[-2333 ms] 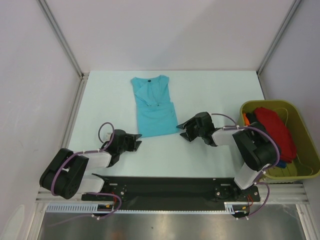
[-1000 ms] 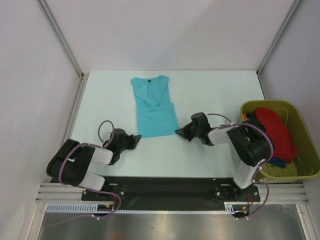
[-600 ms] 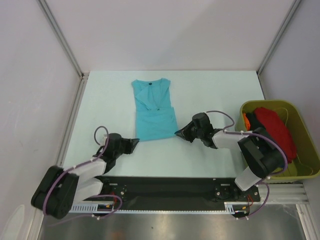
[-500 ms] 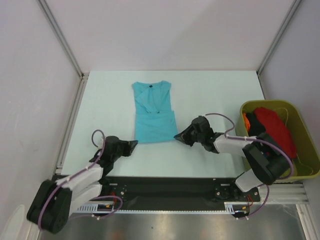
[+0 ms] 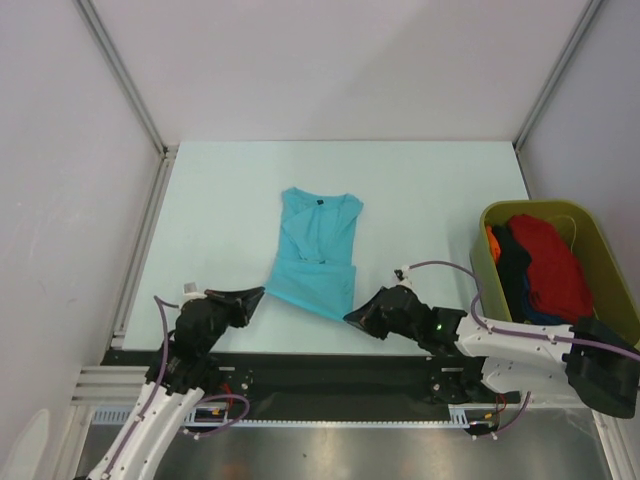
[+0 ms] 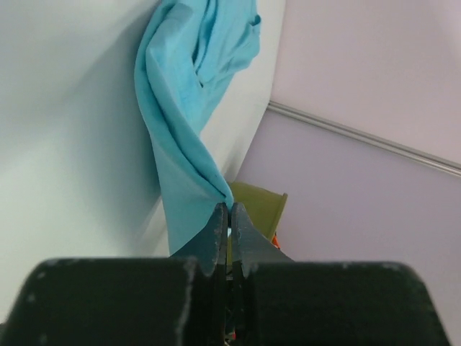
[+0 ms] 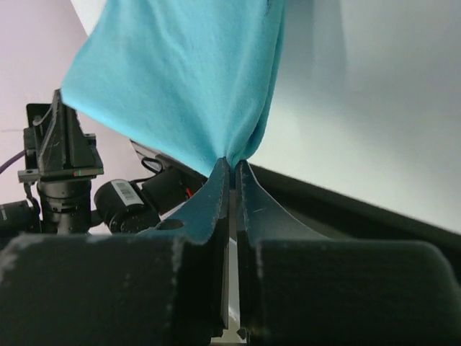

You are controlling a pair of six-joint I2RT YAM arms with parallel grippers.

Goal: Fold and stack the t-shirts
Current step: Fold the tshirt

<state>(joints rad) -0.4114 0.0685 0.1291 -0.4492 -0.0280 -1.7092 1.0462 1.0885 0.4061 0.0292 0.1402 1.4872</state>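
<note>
A turquoise t-shirt (image 5: 318, 245) lies lengthwise on the white table, collar and small dark label at the far end, its lower hem lifted. My left gripper (image 5: 262, 292) is shut on the hem's left corner, and my right gripper (image 5: 347, 318) is shut on the right corner. In the left wrist view the turquoise cloth (image 6: 184, 137) rises twisted from the closed tips (image 6: 228, 207). In the right wrist view the cloth (image 7: 187, 72) fans up from the closed tips (image 7: 234, 164). Red (image 5: 545, 262), dark blue (image 5: 512, 265) and orange (image 5: 491, 240) t-shirts sit piled in the tub.
The olive-green tub (image 5: 520, 207) stands at the table's right edge, beside my right arm. White walls with metal posts close the back and both sides. The black rail with the arm bases (image 5: 330, 375) runs along the near edge.
Both arms have pulled back toward the near edge and risen, dragging the turquoise t-shirt nearer and a little to the right. Its lower hem now hangs lifted between the two grippers.
</note>
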